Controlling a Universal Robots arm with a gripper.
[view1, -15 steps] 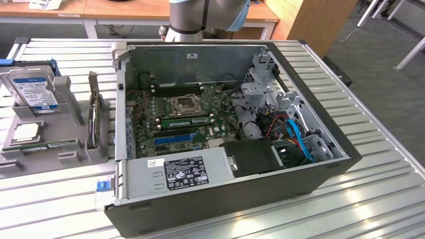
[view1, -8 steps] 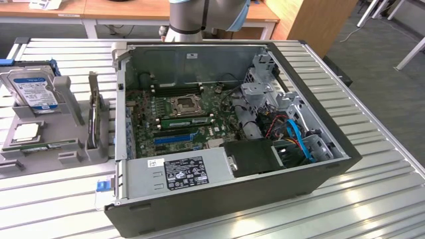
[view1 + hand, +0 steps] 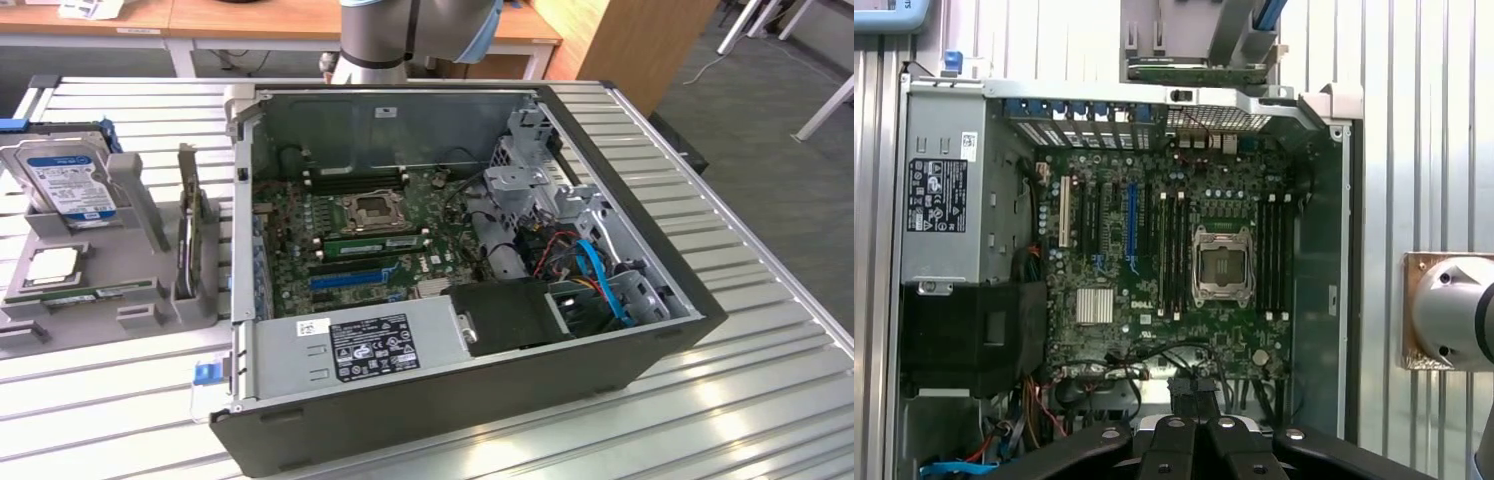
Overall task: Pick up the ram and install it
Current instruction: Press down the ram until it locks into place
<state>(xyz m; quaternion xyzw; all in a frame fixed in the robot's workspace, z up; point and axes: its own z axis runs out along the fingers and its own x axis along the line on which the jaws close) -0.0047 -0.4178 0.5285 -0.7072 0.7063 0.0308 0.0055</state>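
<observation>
A thin green ram stick (image 3: pixel 70 297) lies flat in the grey holder (image 3: pixel 134 315) at the exterior view's left. The open computer case (image 3: pixel 627 345) lies on its side and the motherboard (image 3: pixel 1234 345) faces up. Black memory slots (image 3: pixel 1172 255) run on both sides of the empty processor socket (image 3: pixel 1219 265). A green strip (image 3: pixel 376 243) sits along the slots next to the socket. My gripper (image 3: pixel 1194 395) hangs high above the case, over the cables at the board's edge. It is shut with nothing between its fingers.
The holder also carries a hard drive (image 3: pixel 64 180), a square silver chip (image 3: pixel 51 265) and an upright dark card (image 3: pixel 190 235). Inside the case are the power supply (image 3: pixel 354 345), a drive cage (image 3: pixel 534 190) and blue and red cables (image 3: pixel 594 275). The arm's base (image 3: pixel 400 35) stands behind the case.
</observation>
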